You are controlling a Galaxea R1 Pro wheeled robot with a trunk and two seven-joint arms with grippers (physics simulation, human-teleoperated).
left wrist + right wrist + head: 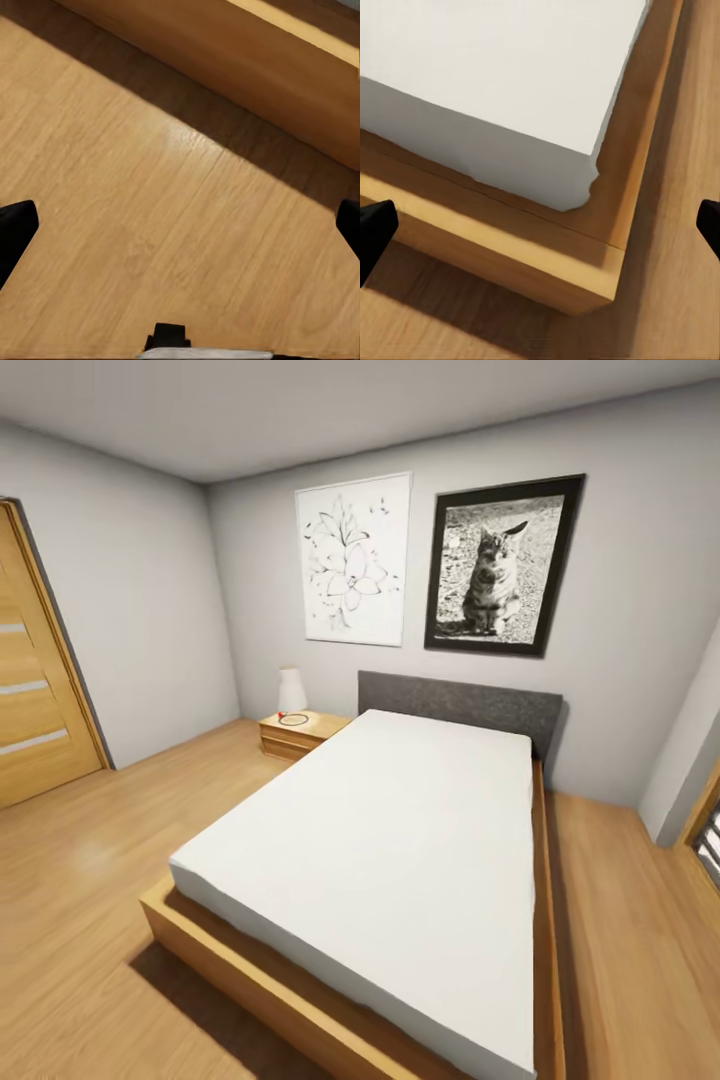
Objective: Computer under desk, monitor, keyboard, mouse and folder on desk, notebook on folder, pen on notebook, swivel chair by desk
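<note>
I face a bedroom with a wide bed. In the left wrist view my left gripper [180, 229] is open, its black fingertips [13, 234] far apart over bare wooden floor [150, 195] beside the bed frame [247, 60]. In the right wrist view my right gripper [540, 232] is open too, with nothing between its fingers. It hangs over the foot corner of the white mattress [510, 67] and the wooden frame [547, 262].
The bed [380, 840], in a low wooden frame [250, 970], spans the middle of the room. A nightstand [300, 732] with a white lamp [291, 690] stands at its far left. A wooden door [35, 680] is at the left. Floor runs along both sides of the bed.
</note>
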